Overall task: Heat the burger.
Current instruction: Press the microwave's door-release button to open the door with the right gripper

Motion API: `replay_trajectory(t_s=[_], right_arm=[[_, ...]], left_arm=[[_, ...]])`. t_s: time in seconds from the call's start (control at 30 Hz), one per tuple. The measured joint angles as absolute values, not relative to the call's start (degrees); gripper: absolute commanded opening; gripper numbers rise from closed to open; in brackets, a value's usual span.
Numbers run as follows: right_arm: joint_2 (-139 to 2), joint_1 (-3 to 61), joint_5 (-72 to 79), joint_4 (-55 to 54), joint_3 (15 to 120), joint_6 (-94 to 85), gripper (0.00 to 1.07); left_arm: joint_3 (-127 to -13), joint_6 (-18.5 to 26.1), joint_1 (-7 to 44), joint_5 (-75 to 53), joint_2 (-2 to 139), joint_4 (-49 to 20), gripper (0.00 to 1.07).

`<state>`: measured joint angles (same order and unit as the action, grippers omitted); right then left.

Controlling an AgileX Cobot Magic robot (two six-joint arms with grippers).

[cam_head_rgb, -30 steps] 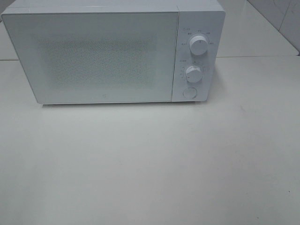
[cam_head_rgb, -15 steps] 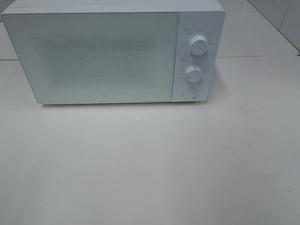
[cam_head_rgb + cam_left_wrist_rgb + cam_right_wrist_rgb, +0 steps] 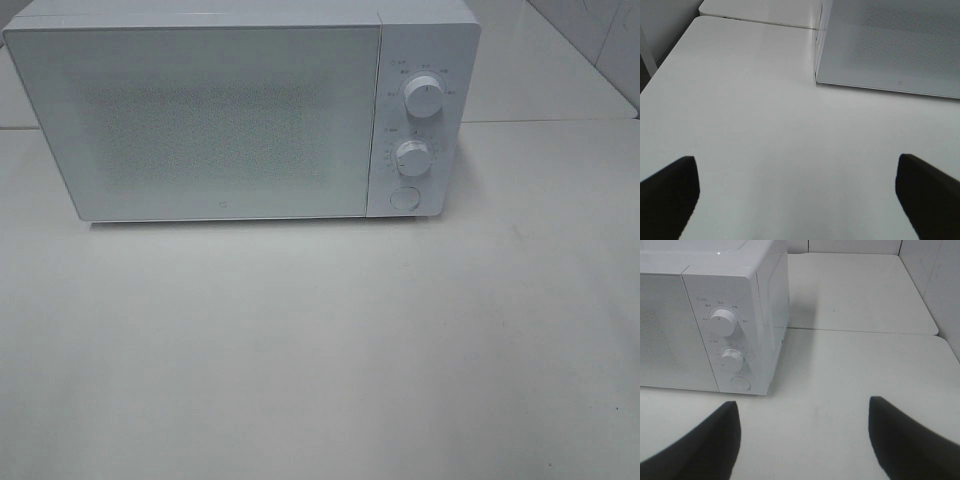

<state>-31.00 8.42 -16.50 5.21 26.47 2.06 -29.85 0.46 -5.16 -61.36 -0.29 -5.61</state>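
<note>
A white microwave (image 3: 240, 110) stands at the back of the white table, its door shut. It has two dials, an upper one (image 3: 424, 98) and a lower one (image 3: 412, 158), and a round button (image 3: 403, 197) on its right panel. No burger shows in any view; it is hidden or out of view. My left gripper (image 3: 800, 200) is open and empty above the table, left of the microwave's front corner (image 3: 816, 80). My right gripper (image 3: 802, 440) is open and empty, in front of and to the right of the microwave's control panel (image 3: 725, 322). Neither gripper shows in the high view.
The table (image 3: 320, 350) is a plain white surface in front of the microwave. A second table surface lies behind (image 3: 855, 285). A tiled wall stands at the far right (image 3: 940, 285).
</note>
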Motion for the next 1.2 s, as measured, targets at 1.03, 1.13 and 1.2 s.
replay_trajectory(t_s=[1.03,1.13,1.2], right_arm=[[-74.66,10.37,34.95,1.55,22.40,0.86,0.69],[-77.06,13.46,37.18,-3.21,22.40,-3.72,0.69],[-79.93,17.59,40.16,-10.03,22.40,-9.45,0.69]], left_arm=[[-29.85,0.46,-5.16,-61.36,-0.29,-5.61,1.00],[-29.85,0.46,-5.16,-61.36,-0.29,-5.61,1.00],[-29.85,0.46,-5.16,-61.36,-0.29,-5.61,1.00]])
